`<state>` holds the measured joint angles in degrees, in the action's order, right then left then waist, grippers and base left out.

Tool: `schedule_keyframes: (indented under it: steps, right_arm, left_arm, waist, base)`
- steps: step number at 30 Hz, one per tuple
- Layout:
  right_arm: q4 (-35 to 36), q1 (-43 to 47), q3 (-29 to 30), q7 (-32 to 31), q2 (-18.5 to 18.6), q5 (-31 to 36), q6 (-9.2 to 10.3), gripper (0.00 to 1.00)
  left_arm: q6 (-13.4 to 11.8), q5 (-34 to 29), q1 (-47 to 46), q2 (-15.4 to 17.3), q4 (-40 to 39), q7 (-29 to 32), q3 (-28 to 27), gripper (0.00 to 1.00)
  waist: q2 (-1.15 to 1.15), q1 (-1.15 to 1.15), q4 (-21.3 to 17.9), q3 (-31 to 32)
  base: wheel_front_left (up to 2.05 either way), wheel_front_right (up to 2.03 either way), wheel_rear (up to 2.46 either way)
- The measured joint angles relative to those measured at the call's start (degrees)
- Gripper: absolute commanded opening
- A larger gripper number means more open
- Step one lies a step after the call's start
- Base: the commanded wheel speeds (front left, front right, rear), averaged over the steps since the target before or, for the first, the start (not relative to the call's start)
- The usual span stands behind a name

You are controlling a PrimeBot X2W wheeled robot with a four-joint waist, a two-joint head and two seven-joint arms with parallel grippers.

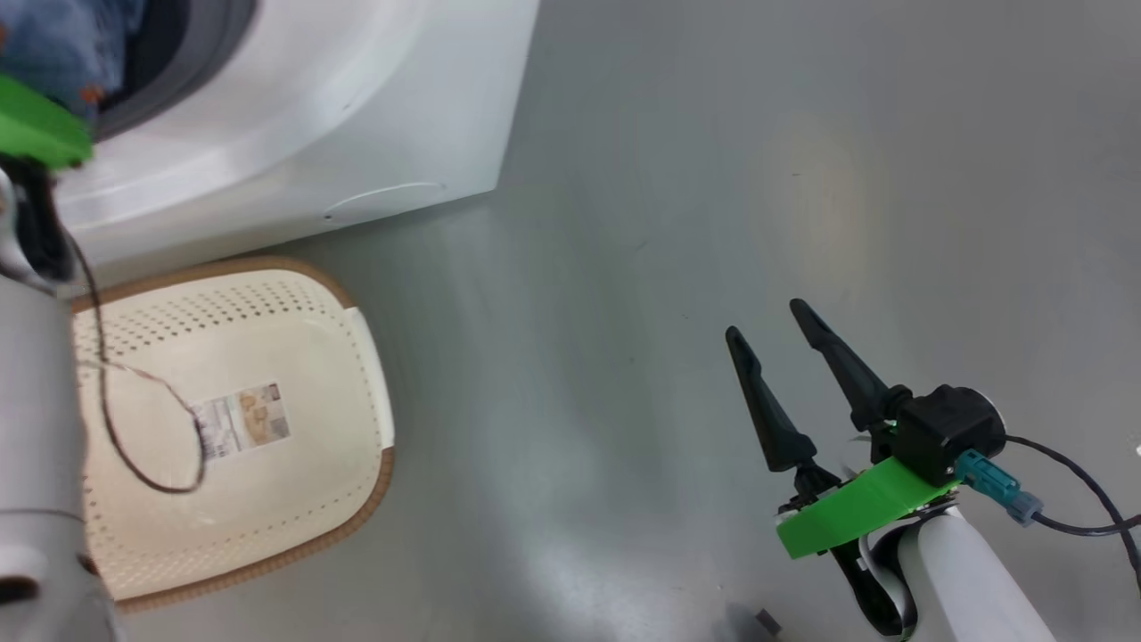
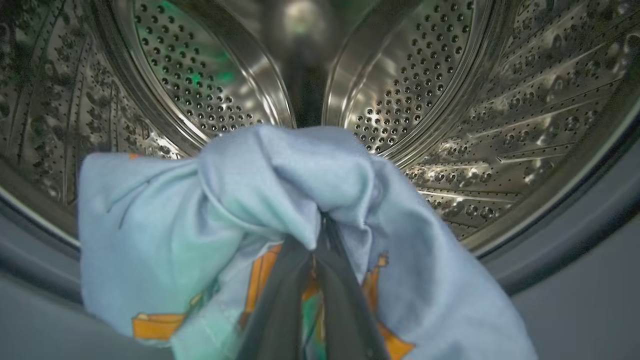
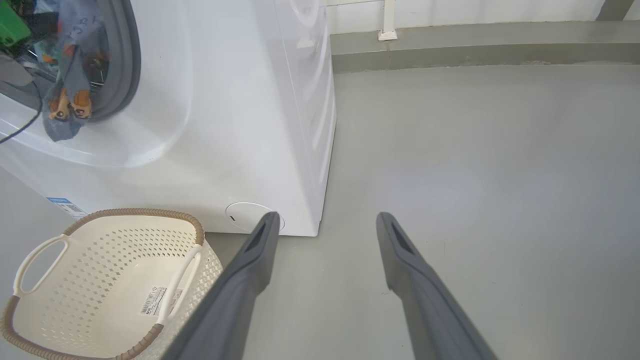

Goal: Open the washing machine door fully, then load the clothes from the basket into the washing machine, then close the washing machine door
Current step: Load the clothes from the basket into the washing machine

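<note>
Left wrist view: left gripper (image 2: 320, 235), bottom centre, pinched shut on a bunched fold of the clothes (image 2: 260, 200) at the mouth of the steel drum (image 2: 450, 100). Fabric looks light and limp, draping both sides; it may snag on the gasket (image 2: 565, 250). A gathered bunch is the right hold. Head view: right gripper (image 1: 767, 321), lower right, spread wide, holding nothing; basket (image 1: 267, 303), lower left.

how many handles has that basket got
2, in the right wrist view: the left-end handle and the right-end handle of the basket. None looks hidden.
</note>
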<state>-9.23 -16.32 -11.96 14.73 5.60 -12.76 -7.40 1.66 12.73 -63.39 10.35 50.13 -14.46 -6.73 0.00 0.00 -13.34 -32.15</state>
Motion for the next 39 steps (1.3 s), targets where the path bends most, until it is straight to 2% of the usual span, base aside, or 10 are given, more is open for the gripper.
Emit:
schedule_keyframes:
  steps: [7,21,27,32,39]
  right_arm:
    - [0.05,1.62,-0.33,0.0,-0.36,-0.09,0.0,1.0]
    - [1.55,5.08,-1.34,0.0,-0.64,-0.54,0.0,1.0]
    - [2.0,5.69,-2.38,0.0,-1.22,-0.62,0.0,1.0]
    - [2.45,5.64,-3.19,0.0,-1.86,-1.18,0.0,1.0]
    - [2.21,5.65,-3.33,0.0,-2.03,-1.52,0.0,1.0]
  left_arm:
    - [-2.02,-1.29,-7.3,3.32,5.3,-0.03,-0.12,0.0]
    - [-5.17,-4.56,-16.07,9.66,5.23,-0.08,-0.79,0.0]
    - [-6.23,-5.19,-20.42,10.07,1.49,-0.08,-1.03,0.0]
    - [-7.44,-6.79,-21.89,11.84,-2.42,-0.15,-1.37,0.0]
    - [-7.54,-8.26,-21.9,12.09,5.64,-0.25,-0.07,0.0]
  waist:
    - [0.0,0.0,-3.43,-0.5]
    - [0.0,0.0,-8.34,-4.31]
    - [0.0,0.0,-9.69,-6.51]
    - [0.0,0.0,-10.61,-8.45]
    - [0.0,0.0,-11.28,-9.19]
  base:
    - [0.0,0.0,0.0]
    - [0.0,0.0,0.0]
    - [0.0,0.0,0.0]
    - [0.0,0.0,0.0]
    - [0.0,0.0,0.0]
